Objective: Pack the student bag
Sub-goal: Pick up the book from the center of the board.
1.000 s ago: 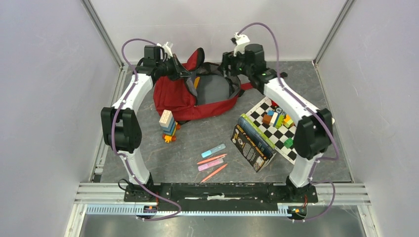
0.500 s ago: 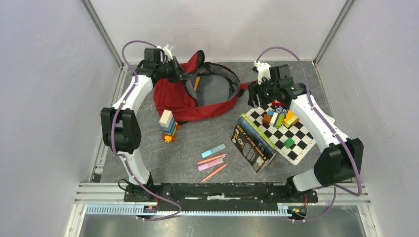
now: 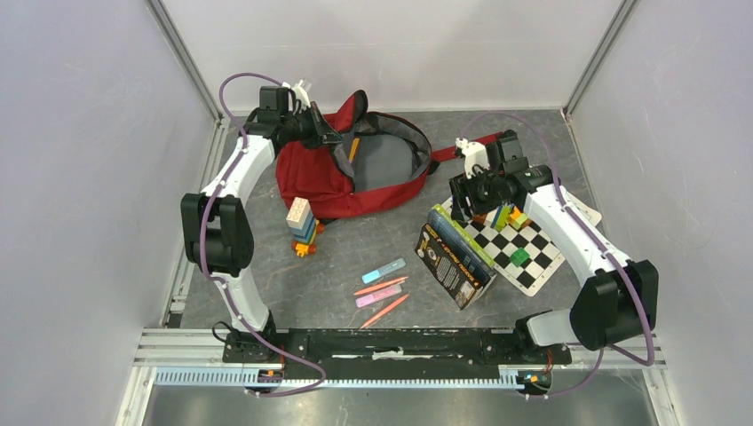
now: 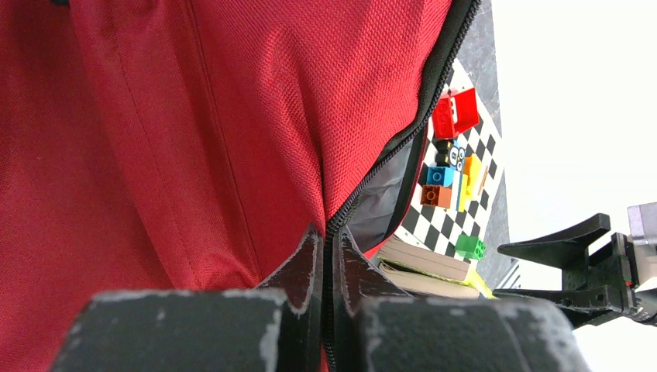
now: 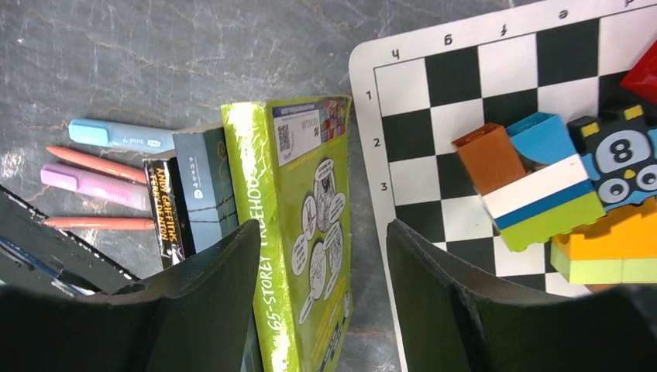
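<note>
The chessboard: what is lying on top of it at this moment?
Colourful toy bricks lie clustered on the chessboard, and one green brick lies apart. The right arm covers the board's far corner in the top view, so anything under it is hidden there.

Overhead, wrists close; chessboard shared

We find the student bag at the table's far left. A block tower stands just near it. Markers lie nearer, at centre, with books to their right. Just right of those, the chessboard carries blocks.
</note>
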Robot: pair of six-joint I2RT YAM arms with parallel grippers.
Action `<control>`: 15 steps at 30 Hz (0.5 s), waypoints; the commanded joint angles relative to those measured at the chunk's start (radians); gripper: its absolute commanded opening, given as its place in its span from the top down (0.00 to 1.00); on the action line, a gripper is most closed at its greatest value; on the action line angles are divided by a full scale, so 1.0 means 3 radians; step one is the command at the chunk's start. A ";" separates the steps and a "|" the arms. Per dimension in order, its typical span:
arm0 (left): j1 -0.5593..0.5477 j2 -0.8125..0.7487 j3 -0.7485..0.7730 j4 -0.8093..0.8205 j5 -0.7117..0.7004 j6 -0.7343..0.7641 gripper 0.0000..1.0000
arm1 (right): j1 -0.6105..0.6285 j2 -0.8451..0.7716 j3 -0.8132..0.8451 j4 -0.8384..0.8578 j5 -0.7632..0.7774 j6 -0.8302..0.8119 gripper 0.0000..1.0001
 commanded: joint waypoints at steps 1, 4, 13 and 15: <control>0.0023 -0.0162 -0.0013 0.0191 0.0094 0.0074 0.98 | -0.0016 -0.0130 -0.0088 -0.0028 -0.0106 -0.0082 0.35; 0.0023 -0.0179 -0.0032 0.0239 0.0089 0.0046 0.98 | -0.0015 -0.0147 -0.0128 -0.0029 -0.0098 -0.0089 0.35; 0.0023 -0.0179 -0.0064 0.0253 0.0112 0.0029 0.98 | -0.0015 -0.0157 -0.0182 0.0009 -0.0204 -0.0076 0.36; 0.0023 -0.0185 -0.0074 0.0253 0.0110 0.0031 0.98 | -0.0015 -0.0160 -0.0182 0.0014 -0.0226 -0.0081 0.36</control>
